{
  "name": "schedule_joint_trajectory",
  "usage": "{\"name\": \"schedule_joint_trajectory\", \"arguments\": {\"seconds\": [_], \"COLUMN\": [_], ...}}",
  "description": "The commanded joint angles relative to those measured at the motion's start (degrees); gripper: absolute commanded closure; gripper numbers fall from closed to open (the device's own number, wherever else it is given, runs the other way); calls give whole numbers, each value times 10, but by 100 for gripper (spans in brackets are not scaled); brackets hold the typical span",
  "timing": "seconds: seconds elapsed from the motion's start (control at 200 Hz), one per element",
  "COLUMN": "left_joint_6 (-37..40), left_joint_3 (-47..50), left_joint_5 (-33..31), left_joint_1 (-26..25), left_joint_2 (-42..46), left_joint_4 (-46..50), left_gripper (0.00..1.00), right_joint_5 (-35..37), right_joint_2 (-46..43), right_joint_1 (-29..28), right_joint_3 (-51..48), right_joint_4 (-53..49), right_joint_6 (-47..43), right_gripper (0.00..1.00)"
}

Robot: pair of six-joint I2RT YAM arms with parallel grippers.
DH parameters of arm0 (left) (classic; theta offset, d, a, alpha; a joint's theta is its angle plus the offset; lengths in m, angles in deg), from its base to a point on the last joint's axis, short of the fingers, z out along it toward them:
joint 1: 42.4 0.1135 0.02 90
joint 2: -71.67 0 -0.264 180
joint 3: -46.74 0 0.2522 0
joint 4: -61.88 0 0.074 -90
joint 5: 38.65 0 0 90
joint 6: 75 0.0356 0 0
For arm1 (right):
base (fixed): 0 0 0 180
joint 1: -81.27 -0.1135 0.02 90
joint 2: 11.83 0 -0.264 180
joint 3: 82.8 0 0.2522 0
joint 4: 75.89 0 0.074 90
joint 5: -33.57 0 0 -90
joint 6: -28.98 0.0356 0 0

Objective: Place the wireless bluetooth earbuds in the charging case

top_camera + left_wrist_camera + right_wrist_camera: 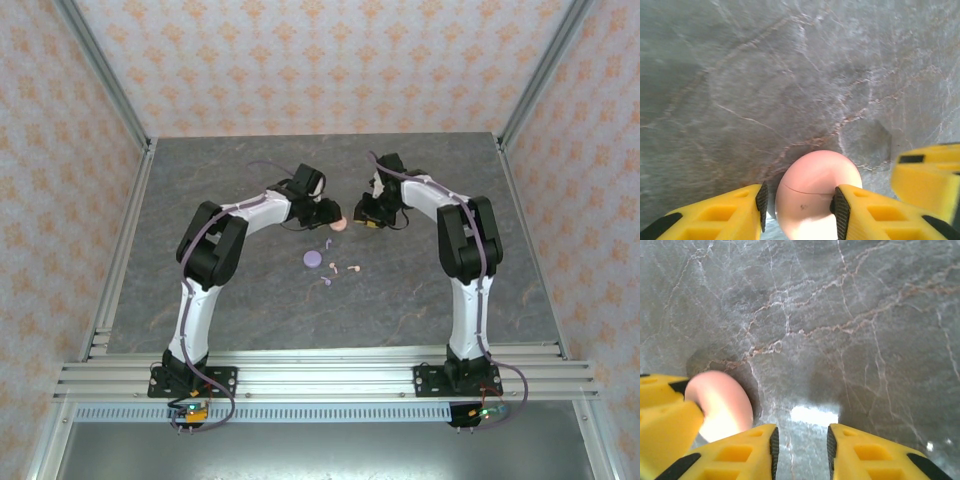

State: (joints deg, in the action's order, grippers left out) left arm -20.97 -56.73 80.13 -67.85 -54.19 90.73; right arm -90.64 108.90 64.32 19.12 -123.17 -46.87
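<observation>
Earbuds [337, 267]: four lie loose on the table [250, 320], two pink and two lavender, around the lavender case [313, 259], on the near side of my claws.
Pink case [815, 192]: closed, at mid-table, just beyond the earbuds.
Left claw [801, 200]: partly apart, straddling the pink case. One pad [841, 215] touches it, but I cannot tell whether it is pinched.
Right claw [801, 445]: slightly apart, empty, just right of the pink case.

On my feed the table [740, 75] looks like grey veined stone, mostly matt, with one glossy glare patch. The pink charging case [815, 185] looks like smooth satin plastic. The left gripper [799, 207] has yellow moulded-plastic fingers [725, 215] with black ribbed pads [762, 200].
</observation>
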Motion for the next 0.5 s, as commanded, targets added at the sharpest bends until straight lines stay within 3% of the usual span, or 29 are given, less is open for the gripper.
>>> {"name": "schedule_joint_trajectory", "arguments": {"seconds": [0.0,0.12,0.495], "left_joint_6": [12,15,4], "left_joint_3": [24,41,54], "left_joint_5": [22,45,84], "left_joint_1": [17,22,42], "left_joint_2": [37,46,50], "left_joint_4": [-10,-30,-67], "left_gripper": [55,50,50], "right_joint_5": [-24,-39,-104], "right_joint_2": [-34,-34,-36], "right_joint_1": [-1,-1,-1], "right_joint_3": [-22,-41,-68], "right_joint_4": [28,48,109], "right_joint_6": [22,36,70], "right_gripper": [66,65,65]}}
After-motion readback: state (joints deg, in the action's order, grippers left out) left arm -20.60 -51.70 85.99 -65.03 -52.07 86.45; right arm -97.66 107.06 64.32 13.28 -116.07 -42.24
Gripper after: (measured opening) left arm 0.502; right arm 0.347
